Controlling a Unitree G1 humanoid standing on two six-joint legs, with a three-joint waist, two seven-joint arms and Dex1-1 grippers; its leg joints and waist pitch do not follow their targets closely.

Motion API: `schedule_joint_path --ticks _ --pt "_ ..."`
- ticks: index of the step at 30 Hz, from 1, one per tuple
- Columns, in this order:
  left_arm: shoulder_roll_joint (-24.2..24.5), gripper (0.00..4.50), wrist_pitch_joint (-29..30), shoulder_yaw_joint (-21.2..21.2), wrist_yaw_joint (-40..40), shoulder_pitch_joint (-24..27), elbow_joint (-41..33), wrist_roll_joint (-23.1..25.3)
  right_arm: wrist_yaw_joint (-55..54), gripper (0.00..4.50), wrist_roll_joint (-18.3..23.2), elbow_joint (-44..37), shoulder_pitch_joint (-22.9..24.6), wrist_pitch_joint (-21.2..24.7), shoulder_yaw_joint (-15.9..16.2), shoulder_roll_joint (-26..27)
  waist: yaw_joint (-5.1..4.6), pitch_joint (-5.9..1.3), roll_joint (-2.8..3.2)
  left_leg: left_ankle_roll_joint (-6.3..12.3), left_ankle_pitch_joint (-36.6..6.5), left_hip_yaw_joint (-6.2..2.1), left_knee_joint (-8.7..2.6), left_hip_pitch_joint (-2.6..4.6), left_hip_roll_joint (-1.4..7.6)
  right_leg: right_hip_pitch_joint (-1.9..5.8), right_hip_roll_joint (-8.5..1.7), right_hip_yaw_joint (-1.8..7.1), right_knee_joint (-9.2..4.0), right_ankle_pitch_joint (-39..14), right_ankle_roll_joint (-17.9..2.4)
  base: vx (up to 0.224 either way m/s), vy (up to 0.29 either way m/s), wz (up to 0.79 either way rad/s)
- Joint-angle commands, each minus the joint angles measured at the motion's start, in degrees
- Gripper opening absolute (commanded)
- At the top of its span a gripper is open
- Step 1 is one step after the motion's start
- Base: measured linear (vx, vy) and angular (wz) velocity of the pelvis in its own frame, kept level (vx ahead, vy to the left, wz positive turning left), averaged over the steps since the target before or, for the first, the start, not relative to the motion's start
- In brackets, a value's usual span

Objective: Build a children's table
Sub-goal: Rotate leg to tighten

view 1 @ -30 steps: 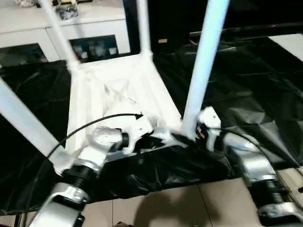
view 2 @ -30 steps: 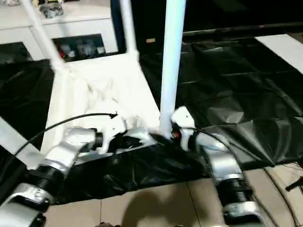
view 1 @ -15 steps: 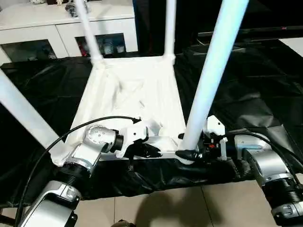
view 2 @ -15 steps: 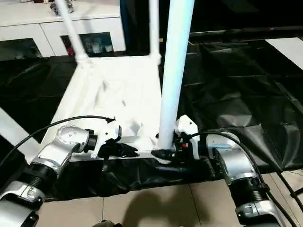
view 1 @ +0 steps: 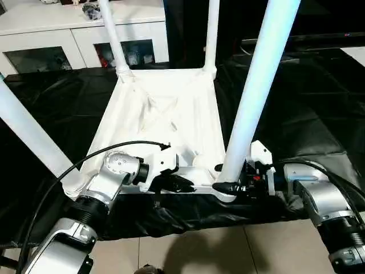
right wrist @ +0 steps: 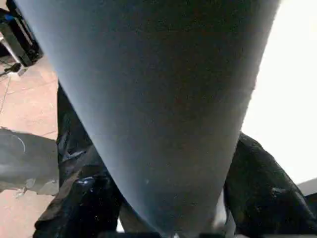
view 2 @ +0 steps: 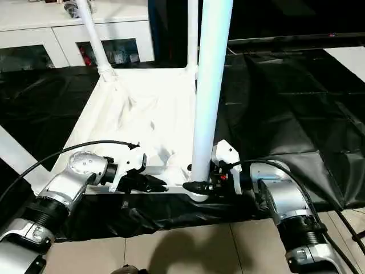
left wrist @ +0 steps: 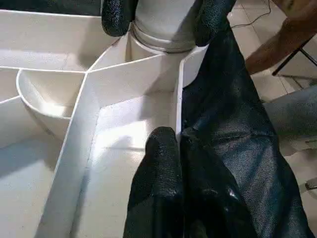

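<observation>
Tabletop (view 1: pixel 165 123): you have it lying underside up on the black sheet (view 1: pixel 296 114) over the work table, its ribs and corner sockets facing you so the legs can stand in them.
Legs: all four stand in the corners. Near right leg (view 1: pixel 256 85), near left leg (view 1: pixel 28 137), far left leg (view 1: pixel 112 34), far right leg (view 1: pixel 212 31).
Right claw (view 1: pixel 228 185): its two fingers sit on either side of the flared foot of the near right leg, closing round it low down, probably to seat or steady it in its socket.
Left claw (left wrist: pixel 171 163): pressed together, fingertips pinching the near rim of the tabletop just left of that socket; this looks meant to hold the top down.
Cabinet (view 1: pixel 74 34): white, with glass doors, standing beyond the far edge and well apart.
Judgement: you are at the last leg; check that it sits fully home.
</observation>
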Motion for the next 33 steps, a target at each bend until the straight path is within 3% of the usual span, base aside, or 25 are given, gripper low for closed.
schedule_joint_path --ticks 1,4,6,8,11,13,14,19,20,21,25,28,33 --pt "-0.3 0.00 -0.1 1.2 3.0 -2.1 0.3 -0.6 2.3 2.40 1.1 -0.2 2.5 1.8 4.8 2.7 -0.28 -3.27 -0.86 3.78 -12.4 -1.05 -3.66 1.17 2.51 2.03 -3.06 2.11 -4.17 -7.5 -14.8 0.000 0.000 0.00" --pt "-1.4 0.00 0.5 1.6 6.7 -2.3 0.6 0.0 -6.6 2.40 0.4 1.4 1.8 1.8 1.9 6.5 -0.37 -3.15 -0.95 3.23 -12.8 -1.02 -3.77 1.15 2.53 1.84 -3.11 2.23 -4.28 -8.5 -14.6 0.000 0.000 0.00" --pt "-3.0 0.00 1.2 1.7 11.2 -2.6 1.3 1.3 -14.1 2.39 -0.5 3.1 1.5 0.8 -0.1 9.9 -0.87 -2.94 -0.89 1.84 -15.1 -1.19 -4.12 1.14 2.37 1.77 -3.17 2.09 -4.54 -12.2 -13.8 0.000 0.000 0.00" --pt "-5.6 0.00 1.9 1.8 15.7 -2.6 1.8 2.2 -22.5 2.36 -1.9 5.1 0.8 1.4 -1.6 13.8 -1.62 -2.58 -1.03 0.17 -18.2 -1.32 -4.45 1.52 2.33 1.45 -3.24 2.23 -5.20 -18.3 -12.2 0.000 0.000 0.00" --pt "-9.3 0.00 3.3 1.9 20.8 -2.8 1.5 2.8 -33.3 2.35 -3.5 7.5 0.1 1.6 -2.8 19.6 -3.12 -2.25 -0.97 -1.73 -21.7 -1.79 -4.94 1.42 2.20 1.32 -3.28 2.11 -5.66 -23.8 -10.2 0.000 0.000 0.00" --pt "-10.3 0.00 3.6 1.9 22.3 -2.9 1.3 2.9 -35.1 2.34 -4.2 7.8 -0.1 1.2 -2.5 20.8 -3.77 -2.22 -1.01 -2.02 -23.6 -2.00 -5.05 1.34 2.08 1.28 -3.24 2.07 -5.96 -25.8 -9.1 0.000 0.000 0.00" --pt "-12.4 0.00 4.9 1.7 25.4 -3.0 0.4 3.5 -41.0 2.34 -5.6 9.4 -1.1 0.8 -2.7 24.0 -3.87 -2.27 -0.71 -2.07 -24.3 -1.94 -5.00 1.60 2.05 0.95 -3.23 2.18 -6.31 -25.9 -8.7 0.000 0.000 0.00" --pt "-14.9 0.00 6.2 1.2 29.2 -2.9 -1.0 4.9 -47.7 2.34 -7.5 12.4 -3.7 -0.6 -3.5 27.5 -4.38 -2.10 -0.76 -1.64 -25.5 -2.05 -5.00 1.72 1.87 0.70 -3.22 2.16 -6.70 -27.7 -8.2 0.000 0.000 0.00" --pt "-14.9 0.00 6.0 0.8 29.1 -2.6 -1.4 5.5 -48.0 2.34 -7.6 12.8 -4.1 -1.3 -3.8 27.8 -4.45 -2.12 -0.73 -1.64 -25.8 -2.02 -5.01 1.80 1.91 0.61 -3.20 2.17 -6.78 -27.7 -8.0 0.000 0.000 0.00" --pt "-14.6 0.00 5.6 0.5 28.7 -2.2 -1.9 5.8 -47.7 2.85 -7.4 12.9 -4.2 -1.8 -4.1 27.7 -4.53 -2.21 -0.72 -1.60 -25.9 -2.04 -4.99 1.77 1.88 0.60 -3.20 2.18 -6.74 -27.3 -8.0 0.000 0.000 0.00" --pt "-13.2 0.00 4.6 0.5 26.9 -1.4 -2.6 5.2 -44.7 2.99 -7.1 11.5 -3.4 -2.1 -3.7 26.2 -4.52 -2.62 -0.75 -0.05 -22.0 -1.76 -5.12 1.28 2.03 1.24 -2.97 2.26 -6.10 -18.4 -10.0 0.000 0.000 0.00" --pt "-10.3 0.00 2.8 0.6 24.0 -1.2 -2.6 4.8 -40.9 3.44 -8.7 10.6 -2.4 -3.9 -2.4 21.8 -4.34 -2.80 -0.82 1.05 -19.9 -1.53 -4.88 1.09 2.02 1.58 -2.97 2.24 -5.78 -14.9 -11.3 0.000 0.000 0.00" --pt "-8.0 0.00 1.6 0.9 20.1 -1.0 -2.7 4.1 -36.1 3.47 -9.0 12.1 -2.7 -6.6 -2.6 17.3 -4.05 -3.11 -0.80 2.77 -15.9 -1.22 -4.36 1.04 2.04 1.84 -3.03 2.12 -5.34 -10.0 -13.4 0.000 0.000 0.00"
